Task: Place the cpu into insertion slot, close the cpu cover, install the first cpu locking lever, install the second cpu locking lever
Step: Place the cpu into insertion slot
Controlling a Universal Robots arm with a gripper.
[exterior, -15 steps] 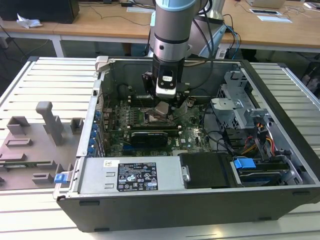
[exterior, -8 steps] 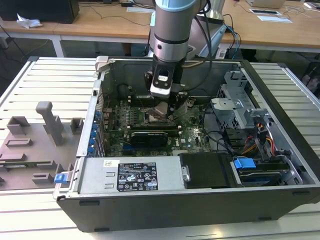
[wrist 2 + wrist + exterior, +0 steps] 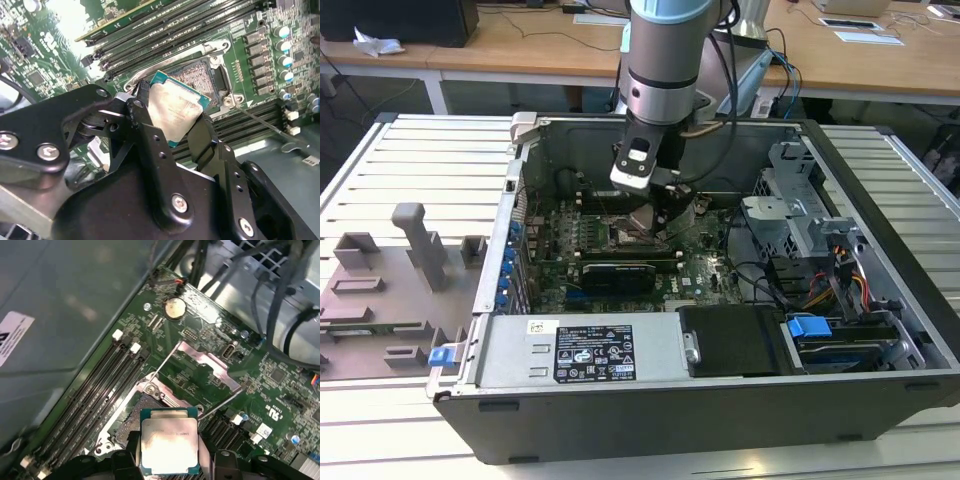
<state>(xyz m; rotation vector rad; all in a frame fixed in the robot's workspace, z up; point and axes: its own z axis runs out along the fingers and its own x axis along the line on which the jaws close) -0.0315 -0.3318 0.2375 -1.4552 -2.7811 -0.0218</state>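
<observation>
Black claw (image 3: 173, 120) pinching small flat square silver-topped cpu (image 3: 177, 107), tilted just above near edge of dark-centred silver-rimmed square insertion slot (image 3: 200, 75) lying straight ahead, thin silvery cpu cover (image 3: 200, 354) flipped open.

The flat silver-grey square cpu (image 3: 176, 106) blocks my sight of part of the dark-centred, silver-rimmed insertion slot (image 3: 197, 75).

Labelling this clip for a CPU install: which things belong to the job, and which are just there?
Job: gripper holding the cpu; insertion slot; open cpu cover; locking levers.
Just there: memory slots; coin battery; expansion card; power supply.
</observation>
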